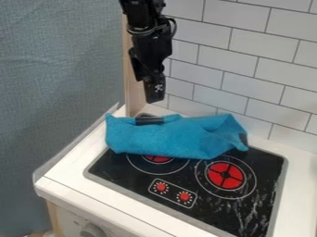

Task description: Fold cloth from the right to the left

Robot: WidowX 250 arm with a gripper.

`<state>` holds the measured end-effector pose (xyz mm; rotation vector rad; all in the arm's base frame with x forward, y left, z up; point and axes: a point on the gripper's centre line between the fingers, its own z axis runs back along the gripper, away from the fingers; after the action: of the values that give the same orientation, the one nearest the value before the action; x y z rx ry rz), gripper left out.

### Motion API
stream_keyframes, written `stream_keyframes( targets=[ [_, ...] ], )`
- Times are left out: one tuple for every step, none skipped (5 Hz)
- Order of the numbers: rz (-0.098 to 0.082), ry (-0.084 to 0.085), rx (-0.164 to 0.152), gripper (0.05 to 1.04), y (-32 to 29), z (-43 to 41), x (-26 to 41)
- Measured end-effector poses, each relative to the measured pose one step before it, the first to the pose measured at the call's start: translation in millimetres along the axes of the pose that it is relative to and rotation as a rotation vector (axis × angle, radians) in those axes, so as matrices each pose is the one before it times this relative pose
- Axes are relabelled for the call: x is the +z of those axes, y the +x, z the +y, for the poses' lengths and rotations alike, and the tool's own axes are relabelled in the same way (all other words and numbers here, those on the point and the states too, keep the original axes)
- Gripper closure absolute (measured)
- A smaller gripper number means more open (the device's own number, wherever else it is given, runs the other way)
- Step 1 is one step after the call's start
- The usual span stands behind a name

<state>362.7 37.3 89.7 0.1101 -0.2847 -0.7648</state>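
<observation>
Your cloth [164,141] is blue and lies in a long, rumpled band across the back of the black stovetop [121,171], with its left end reaching onto the white surface [71,173] near the back left corner. Its upper side is uneven, rising to a peak towards the right end, where the material makes a loose, sloping fold. You can see one dark patch at its back edge, left of the middle, and another at its right tip.

Your claw [154,96] hangs above the back edge of the cloth, nearer its left end and apart from it, pointing down. You cannot tell from here whether it is wide or narrow. The black arm [148,46] above it comes in from the top edge of the view.

In front of the cloth you have the right burner [225,176], red within pale rings, and the left burner [158,159], partly covered. Two red knobs [184,196] sit side by side on an outlined panel nearer the front edge. Behind the surface you see a white tiled wall [248,60], a wooden post [134,92] at its left end, and a blue-grey backdrop [55,92] further left.
</observation>
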Motion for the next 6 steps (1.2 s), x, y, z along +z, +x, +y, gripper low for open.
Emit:
stream_keyframes(
  targets=[
    [0.0211, -0.0264, 0.0075, 0.084, -4.03, -5.23, -9.23],
    [0.0555, -0.0242, 0.0577, 0.084, 3.89, -12.03, -2.94],
    [-0.0009, -0.0256, 0.0471, 0.084, 28.55, -25.71, 3.33],
    [0.0089, -0.0009, 0.0973, 0.084, 25.31, -26.07, 5.45],
    [0.0140, -0.0004, 0.0364, 0.084, 33.76, -36.20, 0.11],
    [0.0264, 0.0148, 0.0574, 0.084, 24.20, -21.54, -14.70]
  ],
)
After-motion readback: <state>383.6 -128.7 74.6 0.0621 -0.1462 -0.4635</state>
